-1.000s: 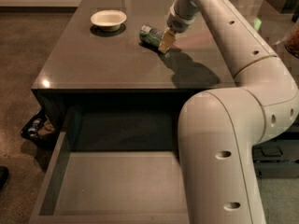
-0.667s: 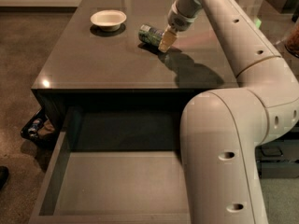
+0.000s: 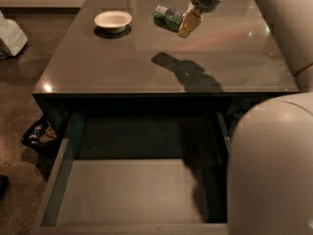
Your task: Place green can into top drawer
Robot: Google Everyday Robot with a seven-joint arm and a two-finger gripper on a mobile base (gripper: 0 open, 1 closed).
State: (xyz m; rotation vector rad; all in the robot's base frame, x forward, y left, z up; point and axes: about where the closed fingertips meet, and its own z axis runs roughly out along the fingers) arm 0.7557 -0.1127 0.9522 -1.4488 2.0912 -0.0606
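The green can [image 3: 168, 17] lies on its side in the air above the desk top, held at its right end by my gripper [image 3: 187, 23]. Its shadow falls on the desk surface below and to the right. The gripper hangs from the arm entering at the top right, and its tan fingers [image 3: 190, 21] are closed on the can. The top drawer [image 3: 132, 192] is pulled open at the front of the desk, with its light grey floor showing and nothing in it.
A white bowl [image 3: 113, 20] stands on the desk top [image 3: 98, 62] at the back left. My arm's large white body [image 3: 274, 165] covers the drawer's right side. A dark bag [image 3: 36, 136] lies on the floor left of the desk.
The can has been lifted off the desk top and now hangs in the gripper above it, with its shadow separated from it. The view has not shifted.
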